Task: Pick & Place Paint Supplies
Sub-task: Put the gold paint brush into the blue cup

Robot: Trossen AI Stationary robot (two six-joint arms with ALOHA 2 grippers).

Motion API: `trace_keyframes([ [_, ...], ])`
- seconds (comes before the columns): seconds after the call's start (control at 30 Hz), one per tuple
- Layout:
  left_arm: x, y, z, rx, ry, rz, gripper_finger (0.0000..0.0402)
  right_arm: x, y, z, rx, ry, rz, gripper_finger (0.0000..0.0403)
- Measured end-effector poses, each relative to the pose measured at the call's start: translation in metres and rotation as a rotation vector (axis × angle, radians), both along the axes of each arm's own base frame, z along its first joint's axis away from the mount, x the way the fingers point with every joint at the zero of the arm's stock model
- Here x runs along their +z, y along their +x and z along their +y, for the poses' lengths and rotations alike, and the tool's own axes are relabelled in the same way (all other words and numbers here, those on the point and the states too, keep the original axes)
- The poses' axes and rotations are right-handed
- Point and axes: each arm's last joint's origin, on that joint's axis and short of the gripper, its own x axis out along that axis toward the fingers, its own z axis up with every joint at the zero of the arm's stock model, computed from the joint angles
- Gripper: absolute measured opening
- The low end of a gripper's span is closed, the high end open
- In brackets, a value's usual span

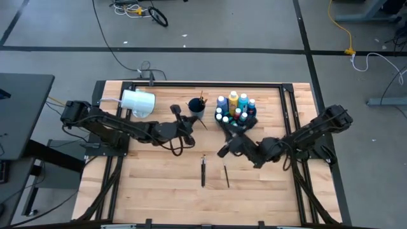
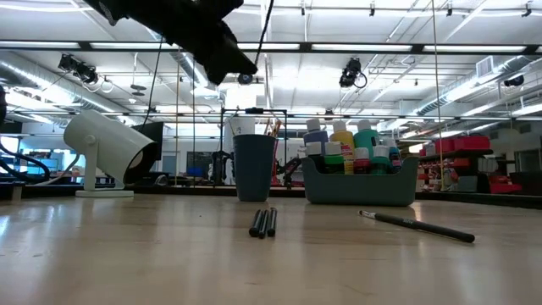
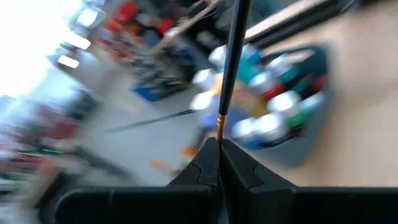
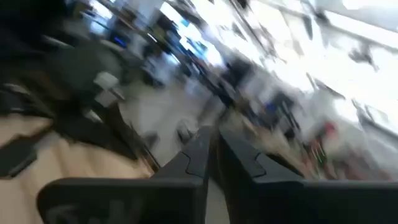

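My left gripper [image 1: 186, 125] hangs above the table beside a dark cup [image 1: 196, 105] and is shut on a thin dark paintbrush [image 3: 231, 56]. In the low view this arm [image 2: 203, 34] sits high over the cup [image 2: 254, 167]. My right gripper [image 1: 223, 151] hovers in front of the dark tray [image 1: 224, 124] with its fingers together [image 4: 213, 134], and nothing shows between them. The tray holds several white-capped paint bottles [image 1: 234, 102]. Three dark brushes [image 1: 203, 170] side by side and a single one [image 1: 226, 176] lie flat on the wood. My left gripper pinches the thin dark paintbrush between its two fingers, just behind a gold band [image 3: 219, 123] on the shaft. The long dark part runs straight out past the fingertips. In the low view the brush [image 2: 268, 15] stands steeply upward, lifted clear of the table.
A large white cylinder [image 1: 137, 102] lies on its stand at the far left of the table. The cup holds orange-handled brushes [image 1: 201, 97]. Bare wood [image 1: 159, 184] spreads along the near side around the loose brushes [image 2: 262, 222] [image 2: 417, 225].
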Motion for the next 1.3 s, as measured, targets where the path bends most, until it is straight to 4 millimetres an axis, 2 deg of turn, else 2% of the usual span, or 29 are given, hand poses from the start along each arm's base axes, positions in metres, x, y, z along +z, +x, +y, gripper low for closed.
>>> trace_keyframes([
  [0.13,0.007,-0.002,-0.001,0.097,0.27,0.155,0.0006,0.015,-0.017,0.002,-0.098,0.126,-0.08,0.0033],
  [0.3,0.012,-0.002,-0.001,0.069,0.504,0.344,0.0004,0.029,-0.031,-0.001,-0.045,0.185,-0.124,0.0033],
  [0.4,0.012,-0.002,-0.001,0.054,0.579,0.423,0.0006,0.027,-0.035,-0.005,0.092,0.248,-0.11,0.0033],
  [0.47,0.012,-0.002,-0.002,0.043,0.614,0.457,0.0007,0.021,-0.036,-0.01,0.306,0.369,-0.074,0.0033],
  [0.53,0.012,-0.002,-0.003,0.028,0.639,0.479,0.0007,0.016,-0.035,-0.018,0.53,0.557,-0.017,0.0033],
  [0.6,0.012,-0.002,-0.005,0.002,0.663,0.492,0.0005,0.01,-0.032,-0.027,0.631,0.705,0.032,0.0033],
  [0.73,0.012,-0.001,-0.012,-0.086,0.734,0.523,0.0005,0.004,-0.027,-0.045,0.594,0.788,0.047,0.0031],
  [0.9,0.012,-0.001,-0.021,-0.188,0.967,0.688,0.0004,0.001,-0.023,-0.08,0.474,0.851,0.0,0.0029],
  [1.07,0.017,-0.001,-0.024,-0.184,1.082,0.743,0.0005,-0.004,-0.016,-0.11,0.594,1.093,-0.014,0.0034],
  [1.3,0.028,-0.002,-0.029,-0.153,1.183,0.721,0.0004,-0.026,0.006,-0.129,0.751,1.299,0.021,0.0047],
])
